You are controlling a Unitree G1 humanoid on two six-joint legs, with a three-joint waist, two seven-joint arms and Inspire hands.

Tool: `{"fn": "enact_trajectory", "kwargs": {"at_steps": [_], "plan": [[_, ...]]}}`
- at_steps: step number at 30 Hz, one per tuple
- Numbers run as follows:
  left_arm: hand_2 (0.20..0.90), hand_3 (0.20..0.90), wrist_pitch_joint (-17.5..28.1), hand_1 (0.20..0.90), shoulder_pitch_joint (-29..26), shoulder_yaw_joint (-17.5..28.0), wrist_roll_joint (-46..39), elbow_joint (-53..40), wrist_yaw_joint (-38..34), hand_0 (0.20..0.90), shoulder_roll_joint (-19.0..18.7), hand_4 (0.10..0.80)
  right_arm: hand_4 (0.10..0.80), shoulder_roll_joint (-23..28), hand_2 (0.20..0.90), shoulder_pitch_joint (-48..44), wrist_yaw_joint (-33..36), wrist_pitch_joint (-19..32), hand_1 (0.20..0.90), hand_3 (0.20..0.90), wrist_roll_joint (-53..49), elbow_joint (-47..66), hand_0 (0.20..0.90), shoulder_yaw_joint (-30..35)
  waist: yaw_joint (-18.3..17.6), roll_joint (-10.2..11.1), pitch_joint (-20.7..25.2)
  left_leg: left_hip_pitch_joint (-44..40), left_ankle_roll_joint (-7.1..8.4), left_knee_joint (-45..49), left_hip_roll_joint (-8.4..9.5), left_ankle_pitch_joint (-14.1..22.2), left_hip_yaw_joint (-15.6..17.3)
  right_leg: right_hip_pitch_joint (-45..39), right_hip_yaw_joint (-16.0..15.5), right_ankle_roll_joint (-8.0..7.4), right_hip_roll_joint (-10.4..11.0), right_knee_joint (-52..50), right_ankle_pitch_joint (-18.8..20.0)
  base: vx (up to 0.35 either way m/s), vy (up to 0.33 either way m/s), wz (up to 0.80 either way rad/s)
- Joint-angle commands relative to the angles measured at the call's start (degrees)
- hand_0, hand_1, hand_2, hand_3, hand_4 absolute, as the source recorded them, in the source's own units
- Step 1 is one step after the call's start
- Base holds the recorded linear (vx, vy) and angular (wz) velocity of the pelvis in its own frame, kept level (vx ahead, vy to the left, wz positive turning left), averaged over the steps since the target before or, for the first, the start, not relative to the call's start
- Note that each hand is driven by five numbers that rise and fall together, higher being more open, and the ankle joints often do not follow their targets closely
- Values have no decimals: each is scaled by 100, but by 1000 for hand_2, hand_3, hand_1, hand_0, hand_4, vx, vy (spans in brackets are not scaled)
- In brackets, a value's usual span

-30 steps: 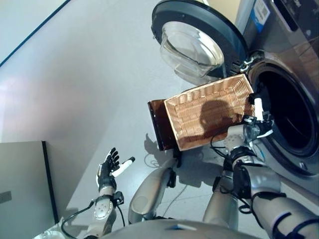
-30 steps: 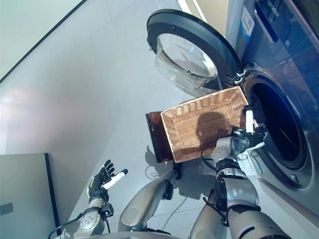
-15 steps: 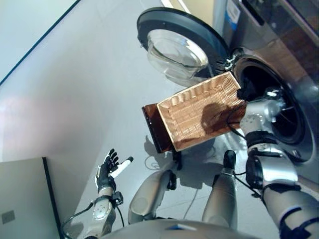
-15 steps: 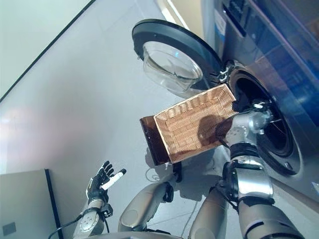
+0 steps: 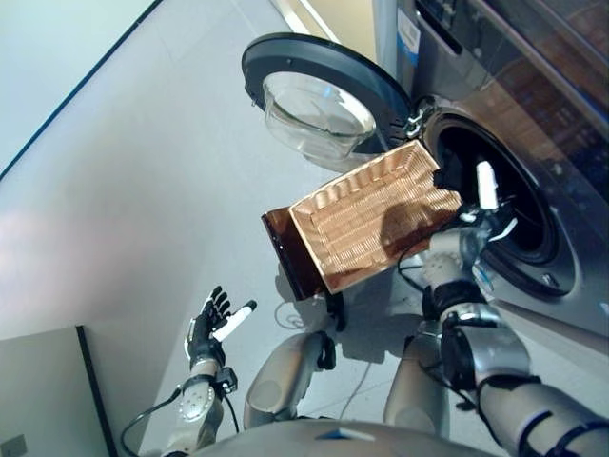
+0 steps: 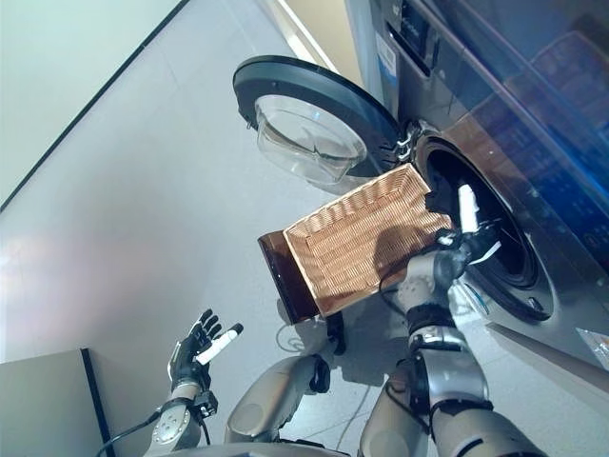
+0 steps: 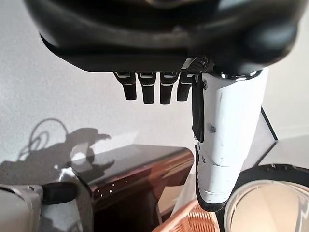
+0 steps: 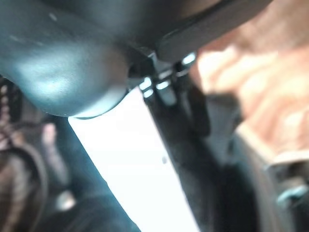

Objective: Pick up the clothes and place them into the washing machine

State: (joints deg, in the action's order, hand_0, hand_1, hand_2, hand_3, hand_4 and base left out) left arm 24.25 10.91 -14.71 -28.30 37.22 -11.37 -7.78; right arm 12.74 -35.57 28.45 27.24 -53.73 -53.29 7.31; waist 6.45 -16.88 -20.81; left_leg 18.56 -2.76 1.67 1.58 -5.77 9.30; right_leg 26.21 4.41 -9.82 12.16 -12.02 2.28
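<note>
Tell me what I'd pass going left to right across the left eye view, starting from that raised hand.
Left hand, fingers open → dark stand under the basket → wicker basket → right hand at the drum opening → washing machine. The open round door sits above the basket, so it overlaps in this order.

The right hand [image 5: 476, 224] sits at the mouth of the washing machine [image 5: 533, 143]; its fingers are hard to see against the dark drum, but they are spread open. The right wrist view is a blur of dark bulk and white thumb cover. The drum's inside is too dark to show any clothes. The machine runs off the top and right edges. The wicker basket [image 5: 366, 214] hides most of the brown stand [image 5: 285, 249] beneath it.
</note>
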Motion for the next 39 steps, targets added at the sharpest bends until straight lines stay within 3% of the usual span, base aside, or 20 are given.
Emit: {"fn": "enact_trajectory", "kwargs": {"at_steps": [1,9,20,30,39], "plan": [[900,900,344,900,72,72,33,-18,-106,900,-202,800,800,-60,900,-205,-288,230,900,900,343,189,900,-339,232,40,434,586,490,453,-112,153,-405,-10,-227,436,-201,236,-6,-48,-34,4],[900,900,320,900,-59,56,94,-94,-213,900,-354,800,800,-107,900,-506,27,-46,900,900,771,-222,900,-687,294,209,82,826,506,755,-160,209,-538,132,-370,493,-219,-107,-129,-39,-50,16],[900,900,336,900,-111,118,197,-422,-259,900,-487,800,800,-176,900,-728,-75,223,900,900,159,-269,900,-362,500,438,-102,1192,507,1065,-115,325,-704,294,-543,542,-149,-337,-262,9,-4,15],[900,900,378,900,-173,83,226,-607,-297,900,-572,800,800,-32,900,-1109,-75,433,900,900,-306,-216,900,-99,623,346,-181,1400,447,1175,56,425,-721,437,-524,521,10,-386,-294,17,50,5],[900,900,446,900,-222,32,169,-747,-323,900,-596,800,800,449,900,-1591,70,394,900,900,-290,-478,900,5,713,231,-231,1602,393,1315,206,494,-713,573,-500,508,135,-528,-363,29,33,3]]}}
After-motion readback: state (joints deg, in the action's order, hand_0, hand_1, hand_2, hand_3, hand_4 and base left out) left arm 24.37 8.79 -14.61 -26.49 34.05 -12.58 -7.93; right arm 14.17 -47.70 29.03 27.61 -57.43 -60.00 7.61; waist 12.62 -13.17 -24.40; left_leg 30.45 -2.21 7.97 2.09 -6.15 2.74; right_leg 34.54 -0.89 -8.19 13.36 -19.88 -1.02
